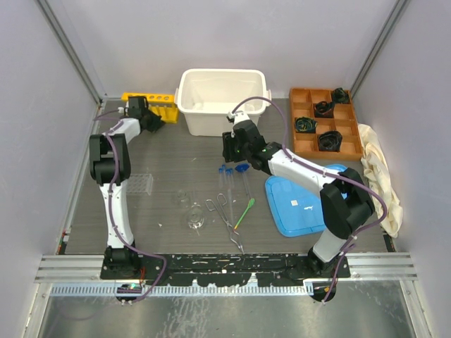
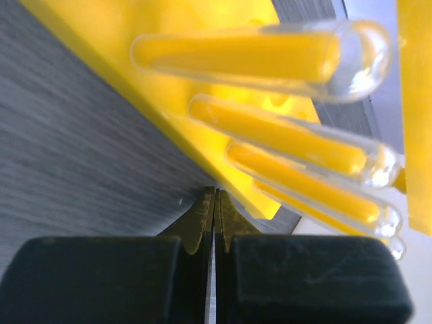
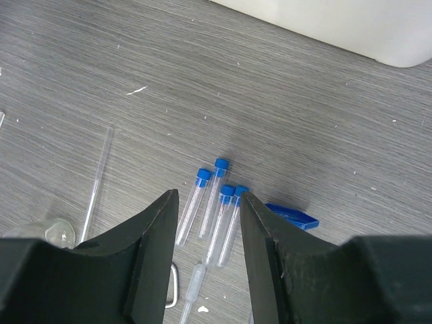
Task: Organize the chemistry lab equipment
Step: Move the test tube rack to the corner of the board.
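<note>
4 blue-capped test tubes (image 3: 213, 201) lie side by side on the desk (image 3: 81, 74), directly under the right tool (image 3: 207, 197), which is partly open and empty. Step in hand, as judged: working at the yellow rack with the left tool. The next move calls for opening the left tool. The left tool (image 2: 214, 202), pressed together on nothing, sits just beside the yellow rack (image 2: 101, 34).

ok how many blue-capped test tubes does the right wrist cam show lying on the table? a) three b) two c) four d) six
c, four blue-capped test tubes lie close together on the table, framed by the open right pincer, and each shows its own blue cap.
</note>
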`<state>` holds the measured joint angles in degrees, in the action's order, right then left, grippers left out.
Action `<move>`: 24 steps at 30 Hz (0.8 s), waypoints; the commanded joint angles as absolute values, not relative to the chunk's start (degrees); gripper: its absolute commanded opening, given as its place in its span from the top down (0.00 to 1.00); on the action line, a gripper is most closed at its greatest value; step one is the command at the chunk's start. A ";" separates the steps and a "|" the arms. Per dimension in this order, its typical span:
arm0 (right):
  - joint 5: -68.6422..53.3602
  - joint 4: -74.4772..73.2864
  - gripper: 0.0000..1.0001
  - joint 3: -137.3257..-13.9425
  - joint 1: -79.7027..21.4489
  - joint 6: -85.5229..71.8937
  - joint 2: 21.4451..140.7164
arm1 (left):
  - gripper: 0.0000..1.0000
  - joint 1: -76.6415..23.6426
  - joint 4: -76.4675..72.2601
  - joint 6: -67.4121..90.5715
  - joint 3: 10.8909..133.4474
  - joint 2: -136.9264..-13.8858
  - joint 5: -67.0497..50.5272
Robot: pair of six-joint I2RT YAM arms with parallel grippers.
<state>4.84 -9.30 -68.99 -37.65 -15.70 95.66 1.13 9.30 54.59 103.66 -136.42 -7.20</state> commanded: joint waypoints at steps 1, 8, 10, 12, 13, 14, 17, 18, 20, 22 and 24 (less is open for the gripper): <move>5.54 -8.69 0.53 -71.31 -37.41 -14.95 94.74 | 1.00 0.88 12.20 51.17 98.36 -131.28 -4.22; 5.54 -9.17 0.51 -69.57 -37.43 -14.59 91.02 | 0.86 -0.49 11.31 44.38 88.28 -114.49 -4.32; 5.34 -9.27 0.51 -68.89 -37.41 -14.63 89.55 | 0.77 -1.34 12.20 41.51 85.97 -108.40 -3.95; 4.70 -9.60 0.50 -68.17 -37.42 -14.63 87.91 | 0.69 -2.18 14.44 38.90 83.80 -101.84 -2.98; 4.12 -9.78 0.49 -67.72 -37.44 -14.75 87.01 | 0.66 -2.54 15.80 37.54 82.57 -98.61 -2.26; 3.43 -9.82 0.48 -67.11 -37.42 -14.95 86.07 | 0.63 -2.98 18.25 35.76 81.49 -94.80 -1.25; 0.76 -10.29 0.47 -65.52 -37.53 -15.63 83.24 | 0.52 -3.57 27.50 32.90 78.95 -84.96 3.37; 0.25 -10.47 0.46 -64.92 -37.55 -15.97 82.44 | 0.50 -3.53 31.96 32.37 78.77 -82.56 5.15; 0.28 -11.31 0.46 -63.86 -37.63 -16.90 81.24 | 0.50 -3.52 39.55 31.29 78.16 -77.23 8.17; 0.35 -12.73 0.49 -63.28 -37.86 -17.51 80.87 | 0.62 -3.54 44.42 31.04 75.38 -73.48 12.35; 0.15 -14.63 0.60 -63.43 -38.24 -17.49 81.31 | 0.88 -3.56 47.71 31.15 72.13 -68.31 16.22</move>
<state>1.30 -12.47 -63.88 -37.71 -16.19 82.30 -3.95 32.23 33.85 78.13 -73.28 6.24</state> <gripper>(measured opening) 0.481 0.307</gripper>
